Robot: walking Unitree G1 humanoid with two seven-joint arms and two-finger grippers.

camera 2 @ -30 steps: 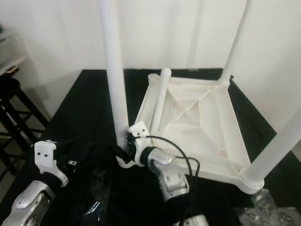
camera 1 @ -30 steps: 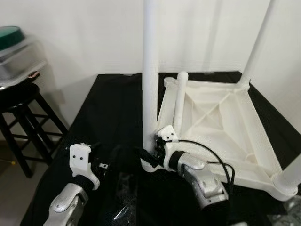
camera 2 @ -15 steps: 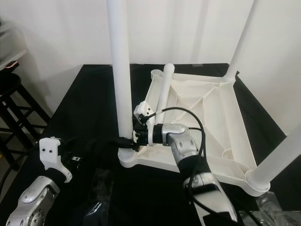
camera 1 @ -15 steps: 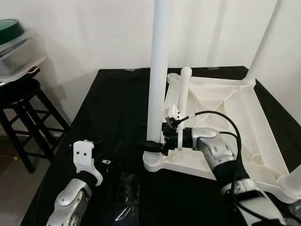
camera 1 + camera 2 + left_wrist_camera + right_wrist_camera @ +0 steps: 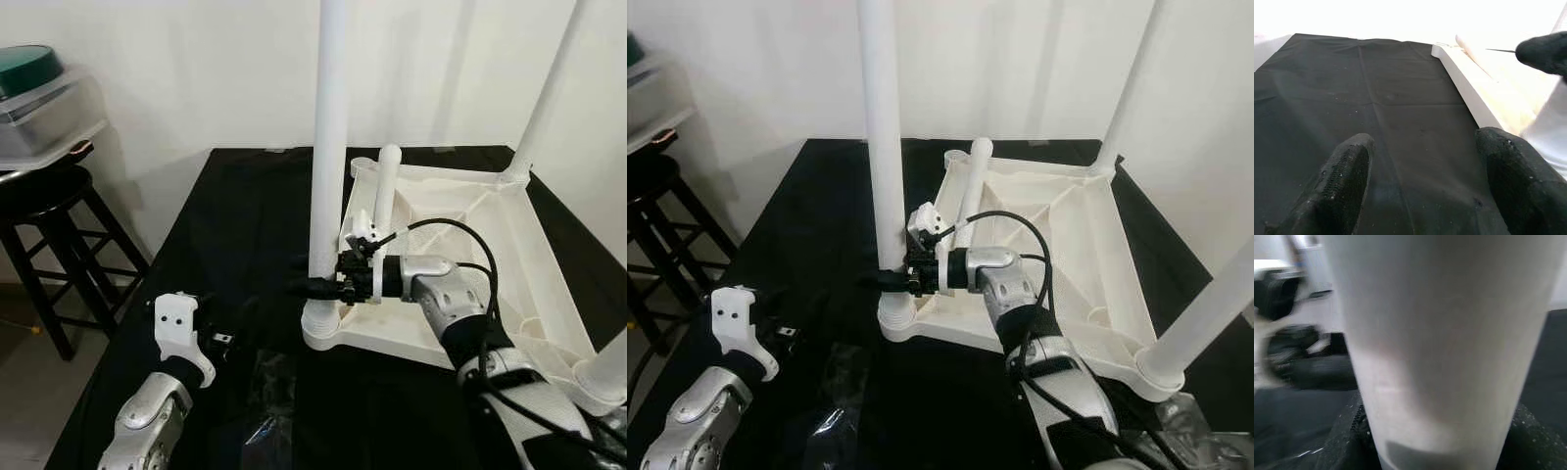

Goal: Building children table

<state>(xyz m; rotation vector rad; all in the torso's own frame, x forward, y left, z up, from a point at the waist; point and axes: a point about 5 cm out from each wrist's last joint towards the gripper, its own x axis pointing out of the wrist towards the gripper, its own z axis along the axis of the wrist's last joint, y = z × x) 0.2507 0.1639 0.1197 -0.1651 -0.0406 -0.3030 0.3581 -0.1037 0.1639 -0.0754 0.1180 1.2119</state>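
Note:
The white children's table top (image 5: 460, 211) lies upside down on a black-covered table (image 5: 245, 215). A white table leg (image 5: 328, 147) stands upright in the near-left corner socket (image 5: 323, 331). My right gripper (image 5: 312, 286) reaches in from the right and is shut on that leg just above the socket; in the right wrist view the leg (image 5: 1440, 333) sits between the fingers (image 5: 1347, 431). Another leg (image 5: 384, 196) leans loose against the rim. Further legs (image 5: 549, 88) stand at the far-right and near-right corners. My left gripper (image 5: 1422, 181) hovers open over the cloth, left of the corner.
A black stool (image 5: 39, 196) carrying a clear bin with a green lid (image 5: 39, 98) stands beside the table's left edge. Crumpled plastic wrapping (image 5: 265, 431) lies on the cloth near the front. A white wall runs close behind the table.
My right arm has risen and now reaches level from the right, its gripper still at the leg's base. The leg stands straighter. The left arm has hardly moved.

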